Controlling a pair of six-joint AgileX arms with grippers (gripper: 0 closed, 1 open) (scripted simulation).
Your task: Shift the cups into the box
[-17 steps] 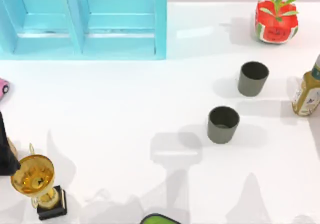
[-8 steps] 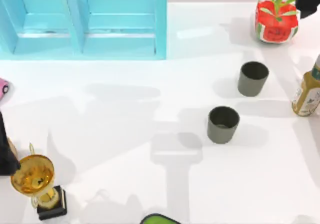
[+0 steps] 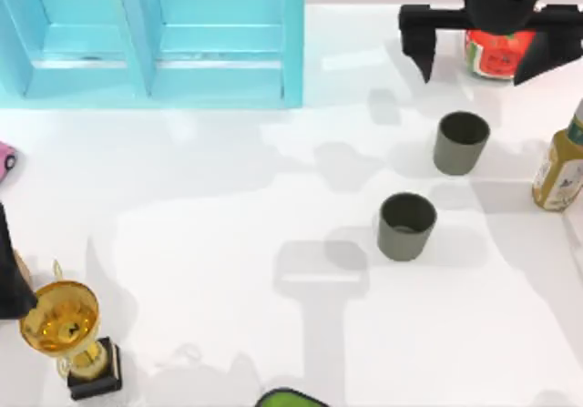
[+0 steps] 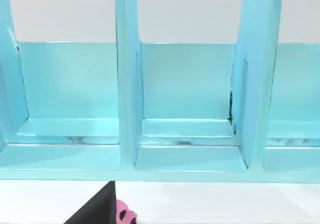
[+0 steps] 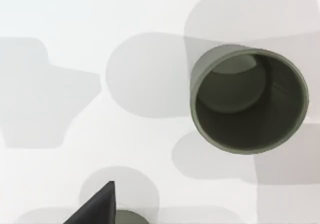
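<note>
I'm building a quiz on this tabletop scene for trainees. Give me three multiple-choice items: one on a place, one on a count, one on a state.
1. Where is the right pincer?
A. above the table's far right, beyond the farther cup
B. inside the blue box
C. over the gold trophy

2. How many grey cups stand on the table?
A. one
B. two
C. four

3. How is the nearer cup?
A. tipped over
B. upright and free
C. gripped

Key: 1 A, the top view shows its spread fingers near the red planter. 2 B, two stand right of centre. 3 B, its mouth faces up, nothing touching it.
</note>
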